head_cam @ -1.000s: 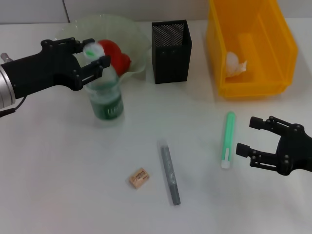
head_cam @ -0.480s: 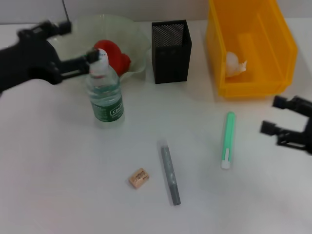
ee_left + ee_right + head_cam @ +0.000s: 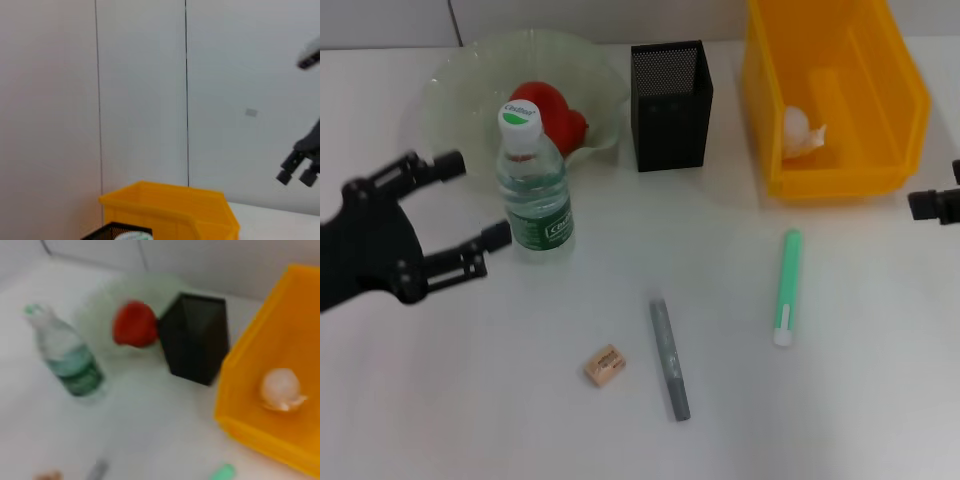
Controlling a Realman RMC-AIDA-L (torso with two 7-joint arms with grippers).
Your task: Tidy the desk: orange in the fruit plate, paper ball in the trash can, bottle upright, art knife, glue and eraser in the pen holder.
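Head view: left gripper has let go of the bottle and drawn back toward the near left, fingers spread, empty. Bottle stands upright just before the fruit plate. Right gripper has withdrawn to the right edge; fingers are open. Paper ball lies in the trash can

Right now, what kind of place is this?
Likely a lab bench staged as a desk: plain white table, bare panelled wall, and a mesh pen holder beside a yellow bin.
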